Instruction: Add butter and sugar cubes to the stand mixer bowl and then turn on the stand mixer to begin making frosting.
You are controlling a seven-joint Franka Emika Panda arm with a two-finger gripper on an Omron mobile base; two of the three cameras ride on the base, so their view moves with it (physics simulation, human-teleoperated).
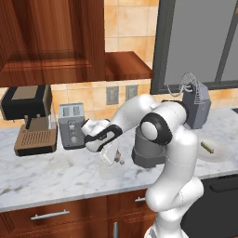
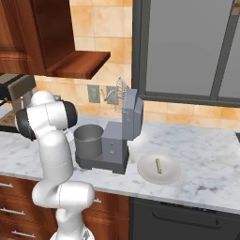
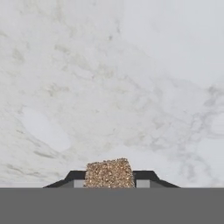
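Coffee machine (image 1: pixel 30 120) far left on marble counter (image 1: pixel 56 172), toaster (image 1: pixel 71 125) beside it, white plate (image 2: pixel 168 176) right.

Your arm rises from its base, bends at the dark elbow joint and reaches out to its left, forearm sloping down. The wrist turns the pincer (image 1: pixel 113 160) downward, close over the desk. In the hand view your two dark fingertips (image 3: pixel 75 176) sit closed against a tan-brown sugar cube (image 3: pixel 109 173).

Tan tiled wall (image 1: pixel 125 18) upper centre; dark wood cabinets (image 1: pixel 51 37) upper left; grey window (image 2: pixel 187 47) upper right; marble counter (image 1: pixel 46 172) below.
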